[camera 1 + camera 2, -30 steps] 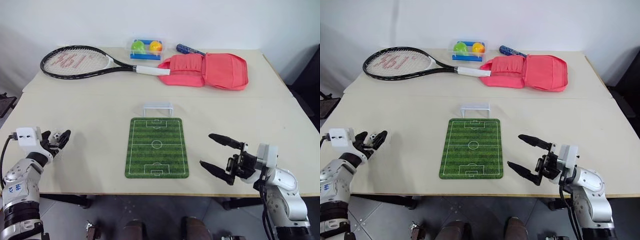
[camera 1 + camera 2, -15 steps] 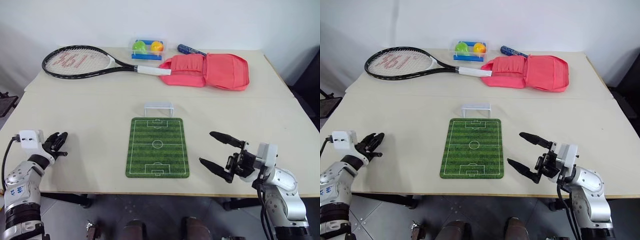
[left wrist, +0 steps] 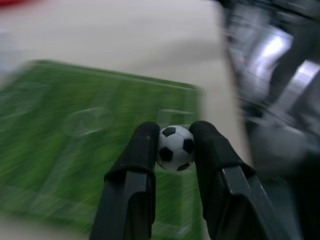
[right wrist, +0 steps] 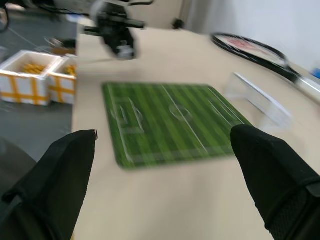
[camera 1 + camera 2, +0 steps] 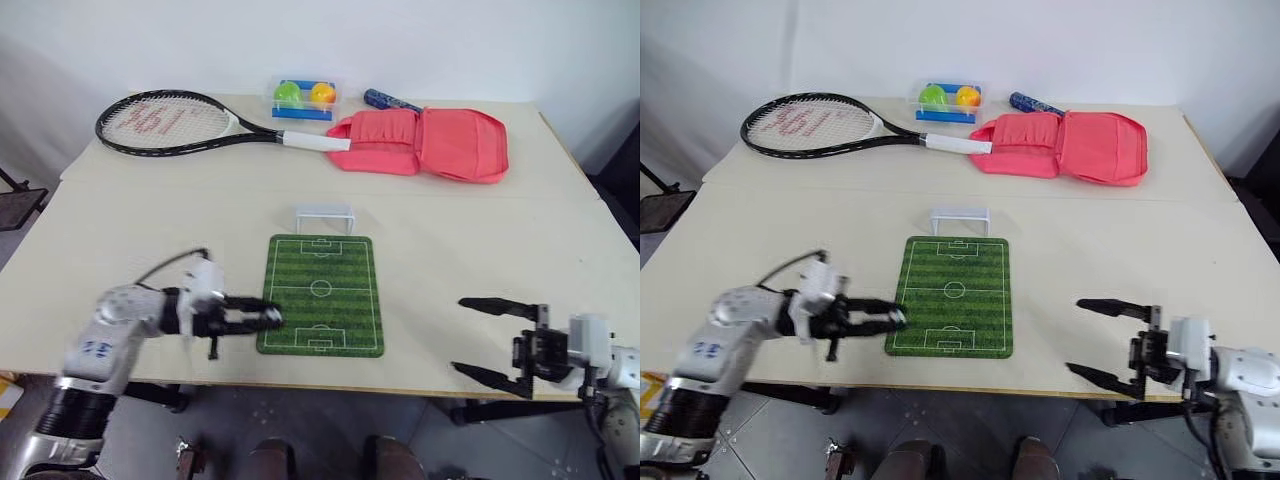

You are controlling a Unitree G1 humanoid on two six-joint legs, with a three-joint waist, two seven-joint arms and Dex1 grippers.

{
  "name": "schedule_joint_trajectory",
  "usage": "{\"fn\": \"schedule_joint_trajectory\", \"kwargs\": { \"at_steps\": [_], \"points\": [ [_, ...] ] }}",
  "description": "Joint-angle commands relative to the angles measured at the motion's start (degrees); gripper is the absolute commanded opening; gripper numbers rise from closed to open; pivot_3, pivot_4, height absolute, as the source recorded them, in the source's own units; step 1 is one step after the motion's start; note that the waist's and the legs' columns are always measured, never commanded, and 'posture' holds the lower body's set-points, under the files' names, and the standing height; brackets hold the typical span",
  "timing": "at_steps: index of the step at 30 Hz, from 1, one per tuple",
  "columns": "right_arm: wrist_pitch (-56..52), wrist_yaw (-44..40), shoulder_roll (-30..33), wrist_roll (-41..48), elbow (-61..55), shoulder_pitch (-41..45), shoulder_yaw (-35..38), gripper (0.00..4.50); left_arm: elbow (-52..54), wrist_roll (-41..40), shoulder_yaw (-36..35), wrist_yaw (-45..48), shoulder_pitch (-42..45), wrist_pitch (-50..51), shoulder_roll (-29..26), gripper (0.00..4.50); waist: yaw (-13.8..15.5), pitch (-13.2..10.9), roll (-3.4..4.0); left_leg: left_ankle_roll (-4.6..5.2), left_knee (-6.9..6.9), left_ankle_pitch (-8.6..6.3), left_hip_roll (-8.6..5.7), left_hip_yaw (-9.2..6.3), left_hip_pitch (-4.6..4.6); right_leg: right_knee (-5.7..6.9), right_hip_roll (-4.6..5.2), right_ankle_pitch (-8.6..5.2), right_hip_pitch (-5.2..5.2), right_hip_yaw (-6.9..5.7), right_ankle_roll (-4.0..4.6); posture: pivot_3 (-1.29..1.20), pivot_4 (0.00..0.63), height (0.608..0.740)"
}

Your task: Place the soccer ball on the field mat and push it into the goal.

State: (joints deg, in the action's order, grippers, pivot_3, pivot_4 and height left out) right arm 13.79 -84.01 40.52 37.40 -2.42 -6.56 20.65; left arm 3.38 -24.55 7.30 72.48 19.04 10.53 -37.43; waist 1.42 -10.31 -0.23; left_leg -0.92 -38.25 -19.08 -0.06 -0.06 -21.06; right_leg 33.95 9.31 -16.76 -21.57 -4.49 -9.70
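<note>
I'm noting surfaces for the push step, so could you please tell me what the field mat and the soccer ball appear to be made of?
The field mat looks like thin flexible rubber or foam with a matte printed top: it lies flat, with rounded corners. The soccer ball looks like hard glossy plastic, possibly glass: a highlight shows between its black patches, and it keeps its round shape between the left gripper fingers.

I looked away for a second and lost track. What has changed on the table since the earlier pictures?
The left gripper swung in from the table's left edge to the field mat's near left corner, fingers closed on the soccer ball. The right gripper, open, drew back toward the right. The goal, racket and pink case lie unmoved.
</note>
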Motion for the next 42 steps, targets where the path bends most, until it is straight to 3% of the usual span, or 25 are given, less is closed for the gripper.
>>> {"fn": "schedule_joint_trajectory", "kwargs": {
  "at_steps": [1, 9, 19, 28, 36, 42],
  "points": [
    [2.6, -2.7, -0.1, 1.6, 1.3, -3.1, 3.4, 4.5, -3.7, 5.9, 4.1, -1.4, 2.2, -5.2, 3.2, 0.85, 0.0, 0.0, -0.01, 0.0, -0.01, 0.0, 0.0, 0.0, 0.0, 0.0, 0.0, 0.0, 0.0, 0.0, 0.0, 0.0, 0.15, 0.74],
    [3.2, 0.3, -0.5, 1.5, -1.3, -7.3, 5.8, 4.5, -14.6, 14.6, 8.4, -4.6, 5.9, -15.1, 9.7, 0.85, 0.0, 0.0, 0.0, 0.03, -0.26, -0.01, 0.01, 0.08, -0.02, 0.0, 0.01, 0.04, 0.04, 0.04, -0.07, 0.0, 0.15, 0.74],
    [0.2, 5.7, -0.6, 1.8, -8.6, -10.6, 6.8, 4.5, -18.9, 15.6, 8.6, -4.5, 6.9, -17.4, 11.7, 0.85, 0.1, 0.0, 0.02, 0.07, -0.41, -0.03, -0.01, 0.03, -0.02, 0.02, 0.02, 0.06, 0.12, 0.05, -0.1, 0.0, 0.15, 0.74],
    [-0.6, 8.6, -0.7, 0.4, -9.8, -8.8, 4.9, 4.5, -19.1, 15.1, 7.6, -4.5, 7.8, -18.5, 12.7, 3.58, 0.1, 0.0, 0.03, 0.09, -0.46, -0.04, -0.01, 0.03, -0.03, 0.05, 0.02, 0.06, 0.12, 0.05, -0.11, 0.0, 0.15, 0.74],
    [-2.6, 11.9, -1.0, -0.8, -11.7, -6.0, 2.0, 4.5, -14.2, 8.8, 3.1, -2.1, 6.1, -16.8, 11.1, 3.58, 0.1, 0.0, 0.02, 0.09, -0.48, -0.04, 0.0, 0.02, -0.07, 0.06, 0.02, 0.06, 0.1, 0.05, -0.11, 0.0, 0.15, 0.74],
    [-3.0, 12.3, -0.7, -0.9, -10.0, -3.4, 1.4, 4.5, -2.6, 2.4, -4.3, -0.9, -2.4, -12.2, 3.3, 3.58, -0.3, 0.0, 0.04, 0.07, -0.44, -0.05, 0.03, 0.01, -0.05, 0.08, 0.02, 0.06, 0.09, 0.05, -0.1, 0.0, 0.15, 0.74]
  ]
}}
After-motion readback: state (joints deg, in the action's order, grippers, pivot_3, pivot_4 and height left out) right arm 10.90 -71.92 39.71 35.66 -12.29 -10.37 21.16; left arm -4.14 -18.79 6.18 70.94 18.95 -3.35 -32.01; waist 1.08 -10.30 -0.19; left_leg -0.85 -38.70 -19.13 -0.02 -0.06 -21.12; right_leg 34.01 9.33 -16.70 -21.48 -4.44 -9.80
